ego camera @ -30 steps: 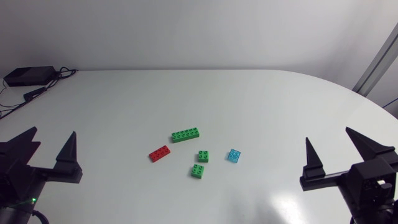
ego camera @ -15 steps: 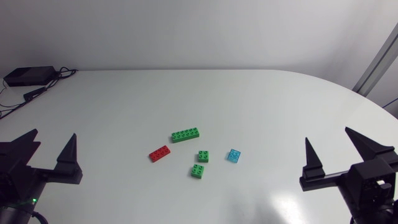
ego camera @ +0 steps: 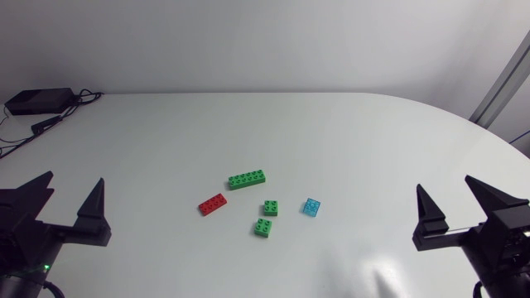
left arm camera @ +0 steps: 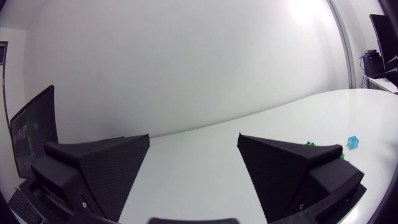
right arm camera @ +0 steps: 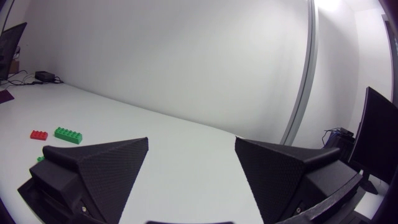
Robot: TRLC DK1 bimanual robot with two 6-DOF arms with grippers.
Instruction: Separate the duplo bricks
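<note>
Bricks all loose, both tools parked wide open and empty!
On the worktop [ego camera: 331,132], the cluster sits dead centre: long green brick [ego camera: 248,179] at twelve o'clock, red brick [ego camera: 213,204] at nine, blue brick [ego camera: 311,207] at three, middle green brick [ego camera: 271,208], near green brick [ego camera: 262,228] at six, none touching. Left tool [ego camera: 72,177] waits at eight o'clock, right tool [ego camera: 445,183] at four. Separating looks finished; any next move is only a check.
</note>
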